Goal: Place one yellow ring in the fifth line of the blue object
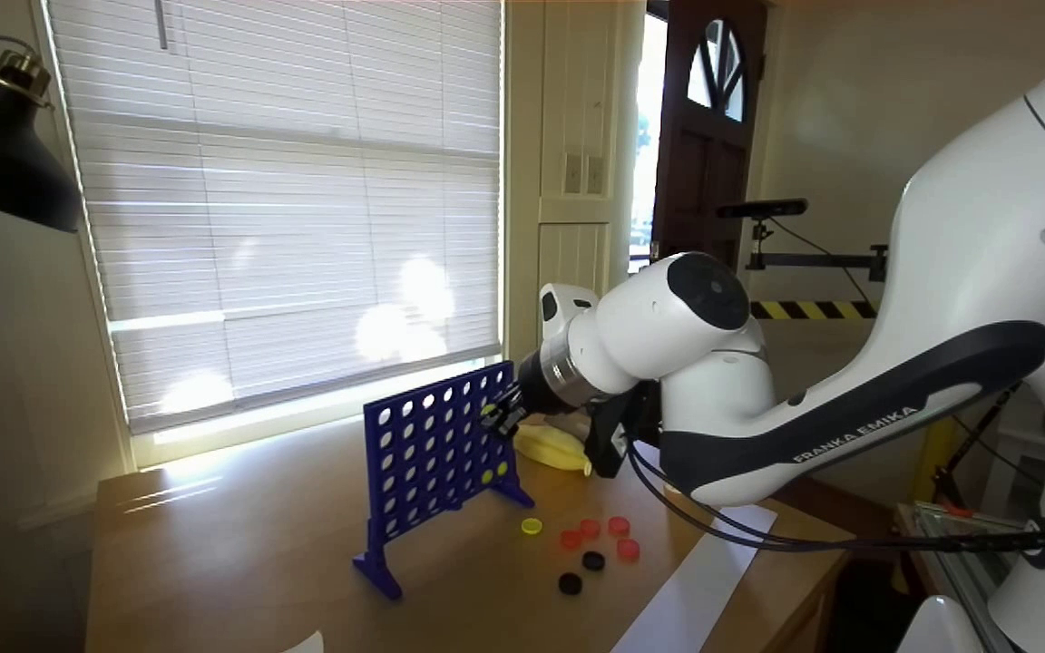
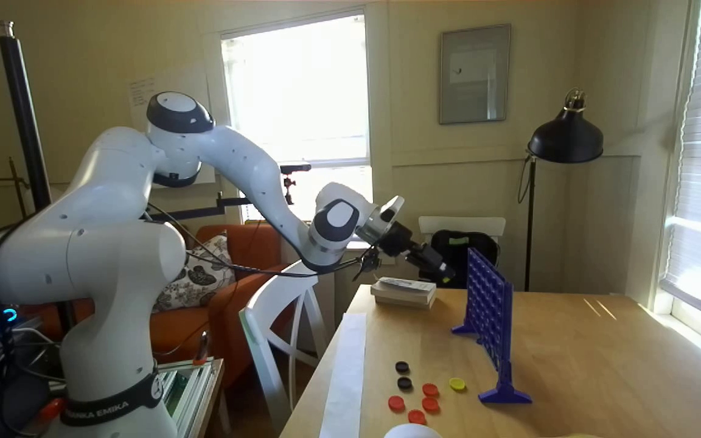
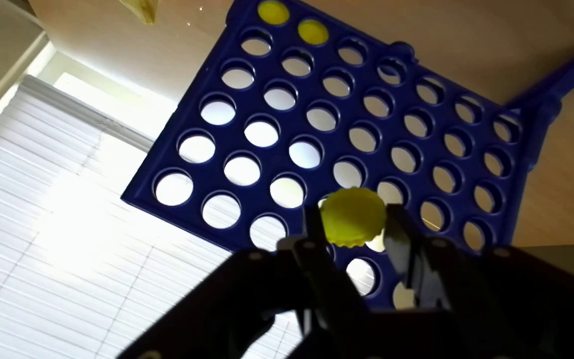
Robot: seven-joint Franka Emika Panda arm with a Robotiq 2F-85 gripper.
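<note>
Between the tips of the gripper (image 3: 355,216), here's the yellow token (image 3: 353,218), pinched by its rim, flat face roughly matching the blue grid (image 3: 335,145) just ahead, presumably so it can slide edgewise down a slot once lifted over the top.

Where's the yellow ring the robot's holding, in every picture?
In an exterior view: yellow ring, below and left of centre.
In an exterior view: yellow ring, below and right of centre.
Wrist view: yellow ring, below and right of centre, in the hand.
Shared landmark: the blue grid.
</note>
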